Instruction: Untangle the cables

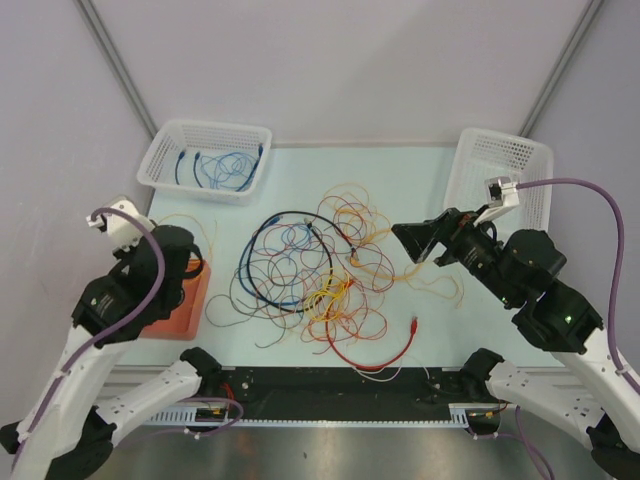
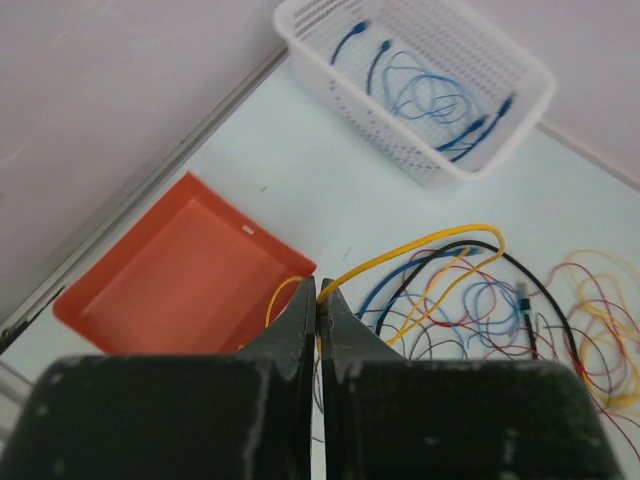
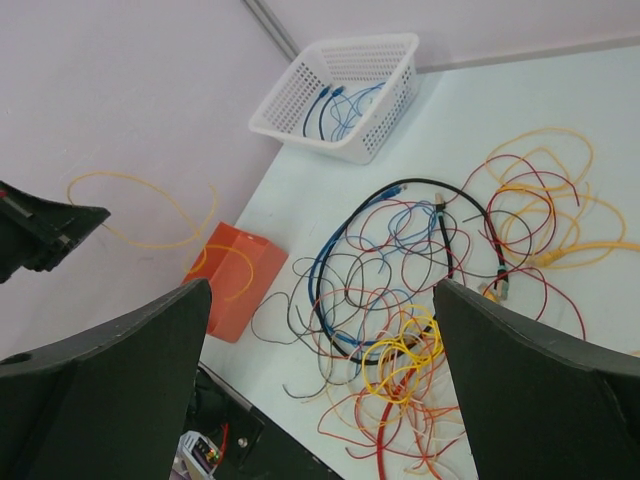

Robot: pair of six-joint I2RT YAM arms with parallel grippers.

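The cables (image 1: 310, 270) lie in a loose tangle of red, blue, yellow, orange and black loops on the middle of the table. They also show in the right wrist view (image 3: 400, 300). My left gripper (image 1: 192, 266) hangs over an orange tray (image 1: 178, 305). Its jaws (image 2: 320, 298) are shut on a thin yellow cable (image 2: 420, 245) that hangs in the air. My right gripper (image 1: 408, 243) is open and empty above the pile's right edge. In its wrist view its fingers (image 3: 100, 380) stand wide apart over the tangle.
A white basket (image 1: 160, 165) at the back left holds blue cables (image 1: 225, 170). A second white basket (image 1: 500, 170) stands at the back right. The orange tray (image 2: 180, 280) lies at the table's left edge. A thick red cable (image 1: 385, 355) curls near the front edge.
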